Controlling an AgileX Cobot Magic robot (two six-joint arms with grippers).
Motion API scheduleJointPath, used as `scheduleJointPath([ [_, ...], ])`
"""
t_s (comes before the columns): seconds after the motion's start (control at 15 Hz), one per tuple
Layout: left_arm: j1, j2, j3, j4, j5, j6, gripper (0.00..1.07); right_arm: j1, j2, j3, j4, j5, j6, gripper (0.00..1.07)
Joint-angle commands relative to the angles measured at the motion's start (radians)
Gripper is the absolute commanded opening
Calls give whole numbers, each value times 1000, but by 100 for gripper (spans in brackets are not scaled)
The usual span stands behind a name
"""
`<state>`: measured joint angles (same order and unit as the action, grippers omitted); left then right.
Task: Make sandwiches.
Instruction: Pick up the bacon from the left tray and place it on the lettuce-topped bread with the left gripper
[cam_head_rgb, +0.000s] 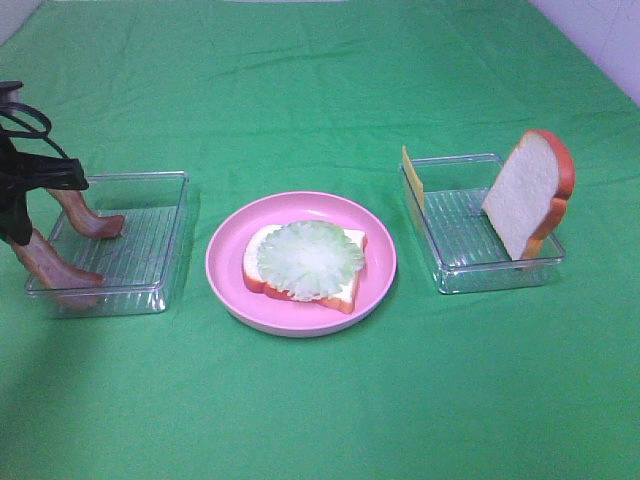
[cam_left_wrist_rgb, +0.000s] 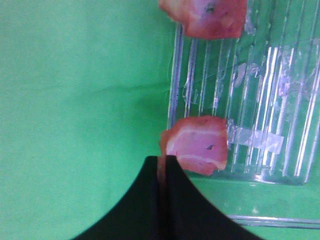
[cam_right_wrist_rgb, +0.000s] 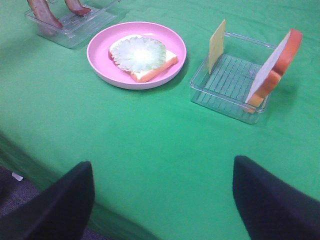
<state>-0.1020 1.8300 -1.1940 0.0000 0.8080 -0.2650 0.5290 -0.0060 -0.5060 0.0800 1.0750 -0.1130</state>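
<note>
My high camera looks down on the whole green cloth from well back: left tray, pink plate, right tray. The left wrist camera sits very close, facing, I think, nearly straight down on the left tray's corner and a bacon strip, slightly blurred. The right wrist camera hangs far back, looking obliquely across the same plate and both trays.

Setting: robot test bench in a lab-type room, not a real kitchen.
Work surface: one green cloth covers all of it and drapes over the near edge.
Backdrop: bare white wall at the far corner.
Props: plastic toy food, a bread slice and two bacon strips, sorted in clear trays either side of a pink plate.
Hardware: black arm at the left tray's edge.
</note>
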Motion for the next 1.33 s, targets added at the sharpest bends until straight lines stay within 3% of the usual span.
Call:
scheduleJointPath([
  [0.07,4,-51,-28,-46,18,44,0,0,-15,1,-4,-14,-2,72],
  [0.13,4,-72,-42,-105,21,99,0,0,-15,1,-4,-14,-2,72],
  [0.2,4,-102,-60,-263,16,207,0,0,-15,1,-4,-14,-1,72],
  [0.33,4,-113,-60,-396,-1,309,0,0,-15,1,-5,-14,1,72],
  [0.47,2,-113,-60,-589,-10,449,0,0,-15,1,-7,-14,4,72],
  [0.73,-1,-110,-60,-1052,1,776,0,0,-15,1,-14,-15,14,72],
  [0.87,-31,-110,-60,-1191,4,902,0,0,-15,1,-14,-15,14,72],
  [1.0,-101,-110,-60,-1264,-9,965,0,0,-15,1,-14,-15,14,72],
  [1.2,-200,-88,-60,-1348,-72,985,0,0,-15,1,-14,-15,14,72],
  [1.33,-287,-4,-60,-1446,-85,1040,0,0,-15,1,-15,-15,16,72],
])
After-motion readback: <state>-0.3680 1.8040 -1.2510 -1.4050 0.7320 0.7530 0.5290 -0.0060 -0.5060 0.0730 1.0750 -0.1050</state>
